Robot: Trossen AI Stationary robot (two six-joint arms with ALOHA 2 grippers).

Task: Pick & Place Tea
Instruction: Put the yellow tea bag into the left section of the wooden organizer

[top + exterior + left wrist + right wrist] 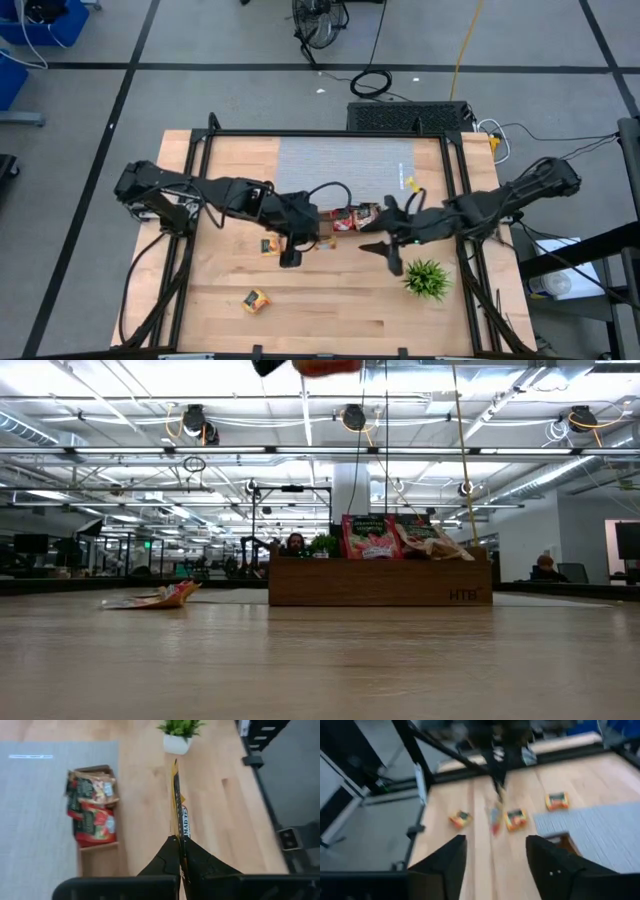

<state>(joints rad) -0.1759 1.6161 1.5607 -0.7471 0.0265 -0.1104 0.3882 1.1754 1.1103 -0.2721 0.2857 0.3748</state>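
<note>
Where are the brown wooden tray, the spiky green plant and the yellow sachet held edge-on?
brown wooden tray [380, 582]: low view, front wall.
spiky green plant [427, 278]: high view, leaves' centre.
yellow sachet [176, 800]: left wrist view, thin edge.

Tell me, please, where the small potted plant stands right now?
In the high view, the potted plant stands on the table's right side, near its front edge, just beside the right end effector.

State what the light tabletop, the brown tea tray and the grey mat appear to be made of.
Light tabletop: wood, apparently, with plank seams and a smooth finish. Brown tea tray: likely darker wood, matte, with faint grain. Grey mat: looks woven or textured fabric, with fine ribbing; exact material unclear.
</note>
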